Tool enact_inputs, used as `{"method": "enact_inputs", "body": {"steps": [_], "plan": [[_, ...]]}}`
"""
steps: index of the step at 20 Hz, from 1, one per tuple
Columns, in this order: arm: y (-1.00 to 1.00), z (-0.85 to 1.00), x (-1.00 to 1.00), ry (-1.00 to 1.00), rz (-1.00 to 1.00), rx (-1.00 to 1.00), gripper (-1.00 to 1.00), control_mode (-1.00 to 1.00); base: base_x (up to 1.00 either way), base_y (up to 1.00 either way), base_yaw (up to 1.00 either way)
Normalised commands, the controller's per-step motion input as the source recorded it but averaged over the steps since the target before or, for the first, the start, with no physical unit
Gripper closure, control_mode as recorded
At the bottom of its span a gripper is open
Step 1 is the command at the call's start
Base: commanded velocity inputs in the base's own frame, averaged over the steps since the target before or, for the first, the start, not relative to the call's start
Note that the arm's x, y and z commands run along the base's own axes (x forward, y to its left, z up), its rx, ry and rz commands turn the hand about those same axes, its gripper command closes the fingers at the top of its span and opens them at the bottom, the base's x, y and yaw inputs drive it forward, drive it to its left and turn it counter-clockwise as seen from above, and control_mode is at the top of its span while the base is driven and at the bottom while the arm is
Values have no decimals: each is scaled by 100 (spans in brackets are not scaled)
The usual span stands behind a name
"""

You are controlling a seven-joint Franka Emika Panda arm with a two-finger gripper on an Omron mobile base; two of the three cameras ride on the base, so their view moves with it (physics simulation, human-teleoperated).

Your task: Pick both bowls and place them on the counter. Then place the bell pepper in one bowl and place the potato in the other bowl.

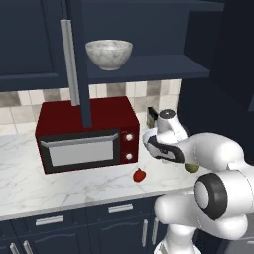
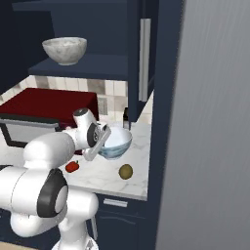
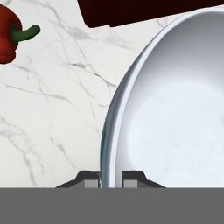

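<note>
My gripper [image 2: 102, 142] is shut on the rim of the white bowl with blue patterning [image 2: 117, 142]. It holds the bowl low over the counter [image 2: 100, 172], near the right end. In the hand view the rim runs between the two fingertips [image 3: 89, 178], and the pale inside of the bowl [image 3: 175, 113] spreads to the right. The grey-white marbled bowl [image 1: 109, 53] stands on the dark shelf above the microwave. The red bell pepper [image 2: 72, 167] lies on the counter left of the held bowl, also seen as bell pepper [image 3: 8, 33]. The brown potato [image 2: 126, 171] lies in front of the bowl.
A dark red microwave [image 1: 87, 134] stands on the counter at the left. An open cabinet door [image 1: 74, 62] with a silver handle hangs over it. A tall dark cabinet side [image 2: 163, 97] walls off the counter's right end. A grey panel [image 2: 215, 122] stands beyond it.
</note>
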Motion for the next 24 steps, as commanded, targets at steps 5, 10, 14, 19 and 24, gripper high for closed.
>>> {"method": "enact_inputs", "body": {"steps": [5, 10, 14, 19, 24], "plan": [[-16, -31, 14, 3, 4, 7, 100, -100, 0, 0, 0], [-5, -36, 11, 2, 2, 4, 100, -100, 0, 0, 0], [0, -8, 2, 9, 0, 1, -100, -100, 0, 0, 0], [0, 17, -7, 2, 0, 0, -100, -100, 0, 0, 0], [5, 63, -29, -1, -3, 0, -100, -100, 0, 0, 0]]}}
